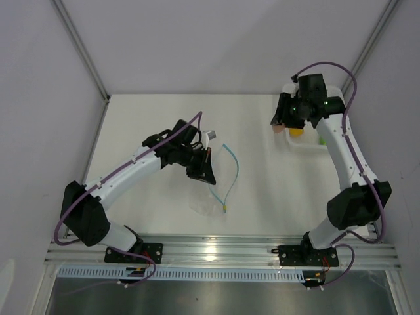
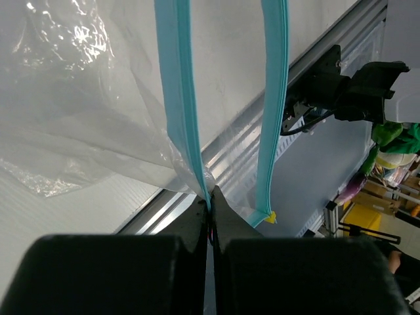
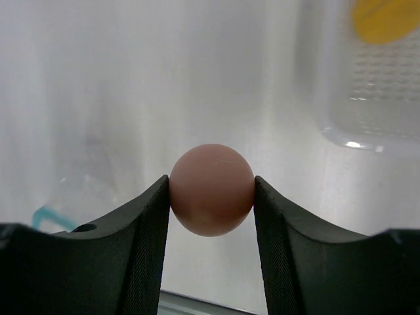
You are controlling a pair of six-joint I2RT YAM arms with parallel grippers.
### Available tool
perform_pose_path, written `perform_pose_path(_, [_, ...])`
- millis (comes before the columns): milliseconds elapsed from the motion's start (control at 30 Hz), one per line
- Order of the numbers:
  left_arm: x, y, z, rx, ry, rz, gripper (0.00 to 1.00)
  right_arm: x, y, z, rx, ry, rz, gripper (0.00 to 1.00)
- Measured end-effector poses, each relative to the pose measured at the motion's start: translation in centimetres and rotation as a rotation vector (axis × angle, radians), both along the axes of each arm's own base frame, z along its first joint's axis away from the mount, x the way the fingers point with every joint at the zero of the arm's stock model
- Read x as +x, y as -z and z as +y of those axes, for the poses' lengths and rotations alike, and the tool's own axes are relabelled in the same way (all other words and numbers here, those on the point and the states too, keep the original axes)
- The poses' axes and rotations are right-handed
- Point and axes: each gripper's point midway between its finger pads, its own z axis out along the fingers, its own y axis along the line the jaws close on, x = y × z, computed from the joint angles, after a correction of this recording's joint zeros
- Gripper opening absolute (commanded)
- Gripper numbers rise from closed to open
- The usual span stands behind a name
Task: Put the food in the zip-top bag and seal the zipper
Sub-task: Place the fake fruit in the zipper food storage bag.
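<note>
Black right fingers (image 3: 147,230) are clenching a smooth pinkish ball (image 3: 211,189) across its middle, likely light and slippery, just beside the basket (image 3: 367,105); left fingers (image 2: 190,230) are pinching the zipper (image 2: 177,98) of the limp zip-top bag (image 2: 79,131), its mouth gaping over the surface (image 1: 262,184).

left end effector (image 1: 202,167) mid-worktop, at the mouth of the zip-top bag (image 1: 207,200); teal zipper (image 1: 235,172) loops open toward the near edge. right end effector (image 1: 279,127) near the far-right corner, pinkish ball (image 1: 280,130) at its tips, just beside the white basket (image 1: 312,146) with a yellow piece (image 1: 296,132) inside.
</note>
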Motion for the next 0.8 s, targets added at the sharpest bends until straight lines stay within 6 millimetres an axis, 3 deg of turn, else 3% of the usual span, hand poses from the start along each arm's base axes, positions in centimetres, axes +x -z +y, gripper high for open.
perform_pose_path(267, [-0.3,-0.1,-0.4,-0.023,0.007,0.035,0.01,-9.2,-4.4,11.2,0.126,-0.425,-0.167,0.00])
perform_pose_path(400, [-0.4,-0.3,-0.6,-0.033,0.004,0.052,0.01,-13.7,-5.6,14.0,0.204,-0.583,-0.232,0.00])
perform_pose_path(633, [-0.5,-0.8,-1.0,-0.059,-0.004,0.071,0.01,-16.4,-4.5,17.1,0.253,-0.706,-0.225,0.00])
perform_pose_path(800, [-0.5,-1.0,-1.2,-0.073,-0.011,0.078,0.01,-16.9,-3.6,19.2,0.277,-0.750,-0.192,0.02])
